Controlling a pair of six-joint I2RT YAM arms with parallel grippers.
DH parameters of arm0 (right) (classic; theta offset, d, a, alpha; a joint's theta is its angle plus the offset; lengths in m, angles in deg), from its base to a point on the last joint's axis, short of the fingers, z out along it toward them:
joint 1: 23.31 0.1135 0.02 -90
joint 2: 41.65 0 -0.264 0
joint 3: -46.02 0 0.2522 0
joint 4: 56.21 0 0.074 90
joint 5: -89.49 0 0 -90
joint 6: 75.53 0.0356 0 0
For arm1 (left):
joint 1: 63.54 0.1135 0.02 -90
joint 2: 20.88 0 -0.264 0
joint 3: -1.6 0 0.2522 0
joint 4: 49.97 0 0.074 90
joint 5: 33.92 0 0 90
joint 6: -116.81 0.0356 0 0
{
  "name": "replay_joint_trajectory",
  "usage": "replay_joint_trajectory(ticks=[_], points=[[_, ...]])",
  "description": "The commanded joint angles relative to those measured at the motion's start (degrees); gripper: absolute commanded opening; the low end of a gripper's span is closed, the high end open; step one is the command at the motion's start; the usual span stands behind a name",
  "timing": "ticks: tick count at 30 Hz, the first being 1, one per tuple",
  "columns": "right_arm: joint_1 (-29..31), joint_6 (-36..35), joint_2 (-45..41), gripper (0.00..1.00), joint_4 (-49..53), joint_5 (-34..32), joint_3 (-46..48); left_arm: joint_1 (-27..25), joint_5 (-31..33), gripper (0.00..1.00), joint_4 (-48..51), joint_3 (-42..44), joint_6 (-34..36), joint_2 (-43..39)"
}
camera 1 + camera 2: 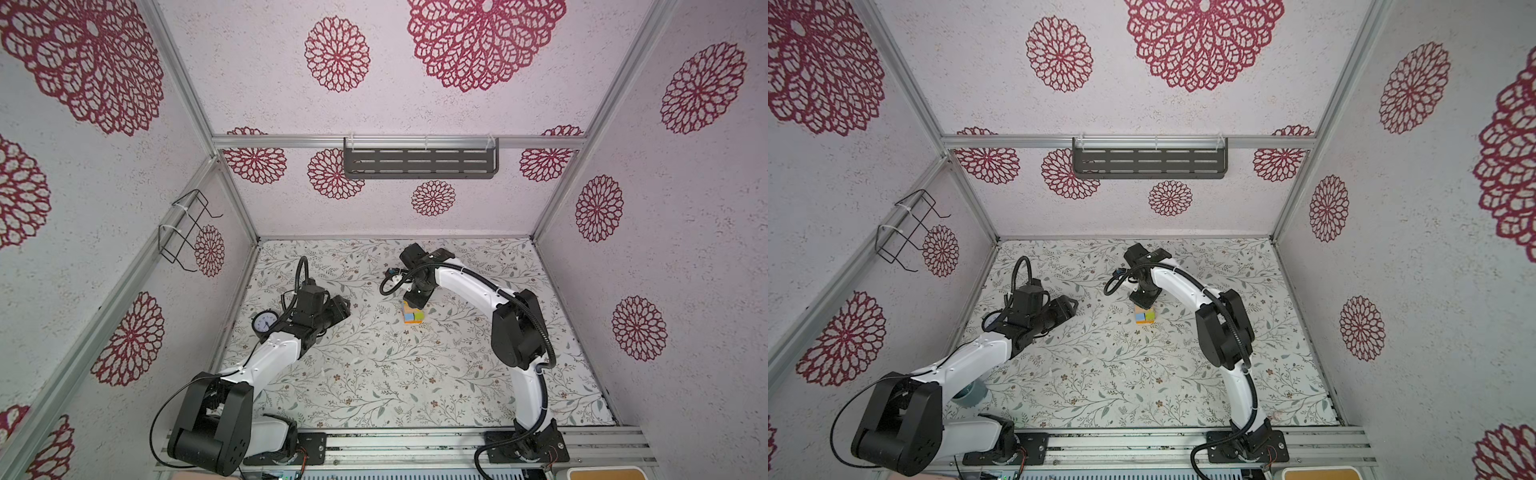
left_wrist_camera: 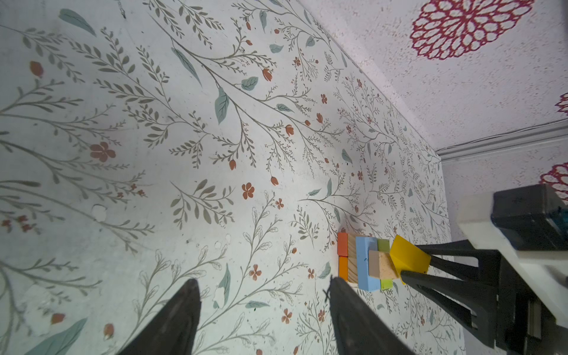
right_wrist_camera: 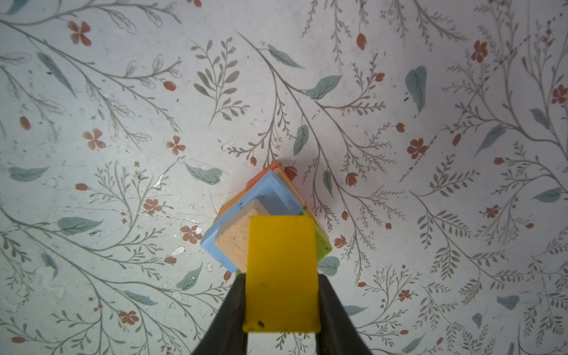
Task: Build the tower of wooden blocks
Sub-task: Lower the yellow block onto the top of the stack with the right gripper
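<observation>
Bench (image 1: 374,374) carries the tower (image 1: 412,316), just below frame centre in both top views. Right jaws clamp the yellow block (image 3: 281,270), tilted against the tan block (image 3: 236,236) (looks off-centre): level it, centre it, lower gently, then release. Left jaws wide, empty.

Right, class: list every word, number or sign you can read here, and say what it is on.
Nothing readable anywhere.
Dial: face marks too small to read.
Tower: no letters on the faces that show.
Yellow block: blank.
</observation>
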Motion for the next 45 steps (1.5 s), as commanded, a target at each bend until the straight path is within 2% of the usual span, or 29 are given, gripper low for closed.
replay_joint_trajectory(ticks=[1,19,30,45], points=[[-0.39,-0.14,0.15,0.20,1.27,-0.15,-0.58,-0.36,-0.19,0.69,-1.28,0.12,-0.10,0.77],[-0.39,0.02,0.32,0.30,1.27,-0.07,-0.66,-0.36,-0.28,0.69,-1.45,0.20,-0.24,0.94],[-0.38,0.04,0.33,0.41,1.41,0.20,-0.66,-0.36,-0.37,0.69,-1.32,0.03,-0.11,1.03],[-0.83,0.28,-2.35,0.43,-1.62,-1.25,-0.11,-0.36,-0.56,0.70,0.80,-2.18,0.81,1.04]])
